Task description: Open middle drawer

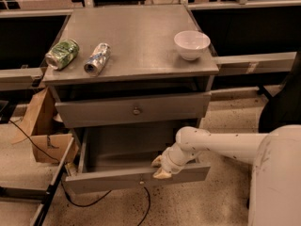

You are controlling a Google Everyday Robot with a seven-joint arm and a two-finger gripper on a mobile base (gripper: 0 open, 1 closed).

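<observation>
The middle drawer (117, 179) is the lower of the two grey drawer fronts in view. It is pulled well out of the cabinet, so its shallow grey tray (127, 147) shows, and a small knob (141, 181) sits on the front panel. My gripper (160, 168) rests at the top edge of that panel, just right of the knob. Its two tan fingertips (162, 174) stand apart and hold nothing. The white arm reaches in from the right.
The upper drawer front (94, 113) with a round knob (136, 110) is shut. On the cabinet top (136, 36) lie a green can (62, 53), a silver can (97, 58) and a white bowl (192, 44). Cardboard (44, 131) and a cable (89, 204) lie at the left.
</observation>
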